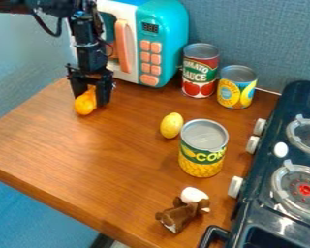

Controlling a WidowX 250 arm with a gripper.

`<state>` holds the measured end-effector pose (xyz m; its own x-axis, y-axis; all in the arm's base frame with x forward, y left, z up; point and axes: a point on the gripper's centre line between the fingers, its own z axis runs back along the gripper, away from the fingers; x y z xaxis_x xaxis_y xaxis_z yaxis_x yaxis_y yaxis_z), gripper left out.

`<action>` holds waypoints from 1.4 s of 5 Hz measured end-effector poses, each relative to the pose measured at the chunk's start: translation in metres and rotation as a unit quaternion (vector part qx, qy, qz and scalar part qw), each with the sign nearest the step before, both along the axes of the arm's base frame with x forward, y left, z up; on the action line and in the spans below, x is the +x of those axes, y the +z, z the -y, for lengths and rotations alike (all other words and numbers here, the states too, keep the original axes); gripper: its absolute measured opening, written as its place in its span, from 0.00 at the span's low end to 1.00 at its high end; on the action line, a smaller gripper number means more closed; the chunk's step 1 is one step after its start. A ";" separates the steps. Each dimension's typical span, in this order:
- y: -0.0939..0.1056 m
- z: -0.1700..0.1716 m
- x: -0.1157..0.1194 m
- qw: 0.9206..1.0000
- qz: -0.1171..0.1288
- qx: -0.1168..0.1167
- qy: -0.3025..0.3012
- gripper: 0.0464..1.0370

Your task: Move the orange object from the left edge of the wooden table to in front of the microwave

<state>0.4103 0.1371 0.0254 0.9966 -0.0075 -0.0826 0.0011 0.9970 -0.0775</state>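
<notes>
My gripper [91,99]: fingers partly open, closed onto orange item [86,101] between them, at table's [118,145] upper left, near toy microwave [133,41].

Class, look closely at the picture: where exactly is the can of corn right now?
In the camera view, the can of corn stands upright right of centre on the wooden counter, between the yellow lemon and the dark stove.
</notes>
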 end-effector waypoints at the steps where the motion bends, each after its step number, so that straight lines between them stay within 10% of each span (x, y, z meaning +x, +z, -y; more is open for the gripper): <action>1: 0.003 0.006 -0.004 1.000 -0.011 -0.027 0.006 0.97; 4: 0.064 -0.016 -0.030 0.996 0.072 -0.049 0.032 0.97; 7: 0.088 0.044 -0.147 0.995 0.028 -0.044 -0.090 0.96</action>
<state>0.2631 0.0932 0.1138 0.9814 -0.1910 -0.0188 0.1857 0.9695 -0.1602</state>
